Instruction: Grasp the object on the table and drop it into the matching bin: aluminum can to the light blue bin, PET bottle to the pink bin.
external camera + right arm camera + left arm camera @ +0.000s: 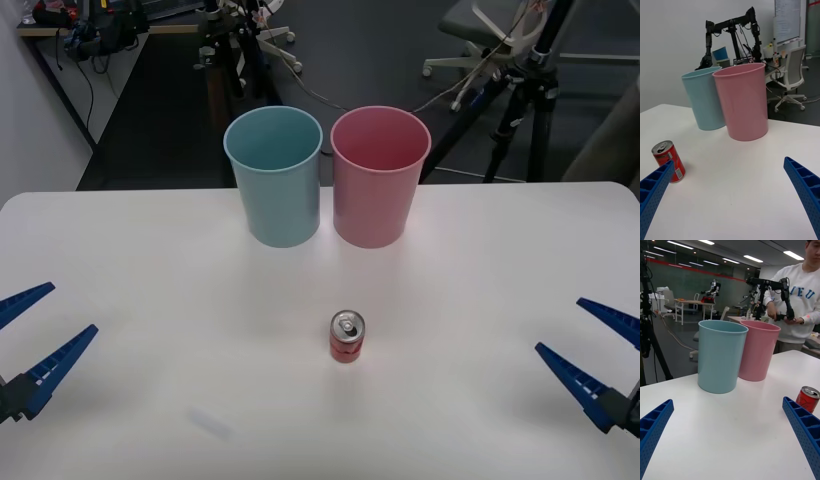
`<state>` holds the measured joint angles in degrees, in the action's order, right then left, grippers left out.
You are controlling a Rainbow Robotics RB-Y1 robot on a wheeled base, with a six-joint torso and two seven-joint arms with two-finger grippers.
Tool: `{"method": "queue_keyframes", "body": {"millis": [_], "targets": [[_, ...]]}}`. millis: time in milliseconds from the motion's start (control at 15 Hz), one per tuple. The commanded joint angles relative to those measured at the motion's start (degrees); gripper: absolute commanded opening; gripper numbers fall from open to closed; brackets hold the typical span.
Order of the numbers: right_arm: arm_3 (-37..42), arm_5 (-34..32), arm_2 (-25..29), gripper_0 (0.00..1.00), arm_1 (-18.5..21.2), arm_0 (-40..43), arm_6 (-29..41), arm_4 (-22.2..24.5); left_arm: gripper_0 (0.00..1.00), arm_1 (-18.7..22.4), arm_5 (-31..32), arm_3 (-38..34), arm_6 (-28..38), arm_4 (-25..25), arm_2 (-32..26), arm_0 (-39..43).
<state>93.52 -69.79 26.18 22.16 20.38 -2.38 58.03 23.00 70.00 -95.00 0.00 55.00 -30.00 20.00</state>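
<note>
Red can (347, 337) with silver top, light blue bin (274, 180), pink bin (379, 180), white table (150, 300)

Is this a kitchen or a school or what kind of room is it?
Most likely a robotics lab or workshop, not a kitchen. Behind the large white table stand a black jointed robot arm rig, a wheeled grey office chair and a black camera tripod, with workbenches farther back.

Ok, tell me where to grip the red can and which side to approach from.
Grip the red can across its round side wall, mid-height, probably from the front. It stands upright with open table all round. Either open gripper, left or right, could serve.
</note>
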Motion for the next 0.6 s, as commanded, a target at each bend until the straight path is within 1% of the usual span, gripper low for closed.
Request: {"method": "queue_keyframes", "body": {"millis": [67,333,600], "targets": [[-0.8,0.4,-3.2,1.0,0.0,0.8,-5.4,-1.3,1.0,0.0,0.0,0.0,0.0,0.0,0.0,0.0],[-3.0,1.4,-8.3,1.0,0.0,0.8,-12.5,-2.3,1.0,0.0,0.0,0.0,0.0,0.0,0.0,0.0],[-3.3,4.9,-14.7,1.0,0.0,0.5,-17.5,-2.8,1.0,0.0,0.0,0.0,0.0,0.0,0.0,0.0]]}}
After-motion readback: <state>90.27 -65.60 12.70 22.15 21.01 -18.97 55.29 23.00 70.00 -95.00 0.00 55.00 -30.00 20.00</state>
